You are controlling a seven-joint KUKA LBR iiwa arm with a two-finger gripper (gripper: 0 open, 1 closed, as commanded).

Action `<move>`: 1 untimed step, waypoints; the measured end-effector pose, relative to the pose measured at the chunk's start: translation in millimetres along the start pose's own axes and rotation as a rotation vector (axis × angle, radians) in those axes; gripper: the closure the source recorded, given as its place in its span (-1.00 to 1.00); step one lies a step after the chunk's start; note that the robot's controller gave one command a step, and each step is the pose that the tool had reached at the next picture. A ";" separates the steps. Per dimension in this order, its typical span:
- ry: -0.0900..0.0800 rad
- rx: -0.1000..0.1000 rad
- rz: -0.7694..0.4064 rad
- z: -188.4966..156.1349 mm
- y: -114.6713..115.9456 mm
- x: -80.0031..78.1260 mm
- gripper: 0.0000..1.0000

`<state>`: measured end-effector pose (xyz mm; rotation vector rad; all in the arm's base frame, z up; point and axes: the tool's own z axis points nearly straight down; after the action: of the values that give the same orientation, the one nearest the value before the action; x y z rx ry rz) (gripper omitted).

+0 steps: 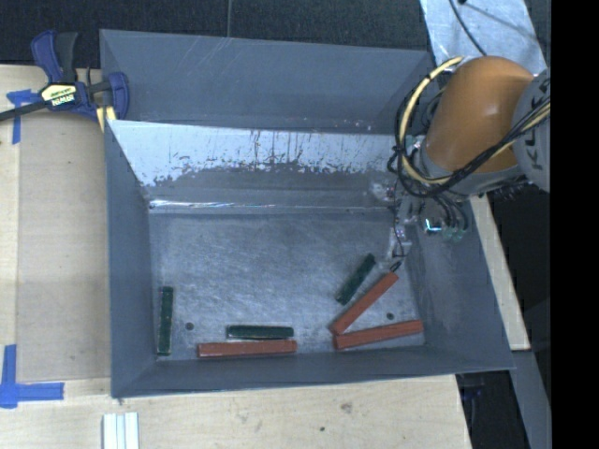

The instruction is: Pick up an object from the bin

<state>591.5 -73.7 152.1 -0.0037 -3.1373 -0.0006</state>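
My gripper (399, 247) hangs low at the bin's right side, just above the upper end of a red-brown stick (363, 304) that lies slanted on the floor. A short dark green stick (356, 279) lies right beside that one, to its left. Another red-brown stick (377, 335) rests nearly level below them, by the front right corner.
Along the front wall lie a long red-brown stick (246, 348) and a dark green stick (259, 332) just behind it. A green stick (165, 319) lies lengthwise by the left wall. The arm's orange cover and cables hang over the right rim.
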 end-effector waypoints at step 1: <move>-0.011 0.001 -0.039 83.6 -44.5 105.3 -1.00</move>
<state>485.7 -118.0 68.9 0.0570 -3.1479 0.0014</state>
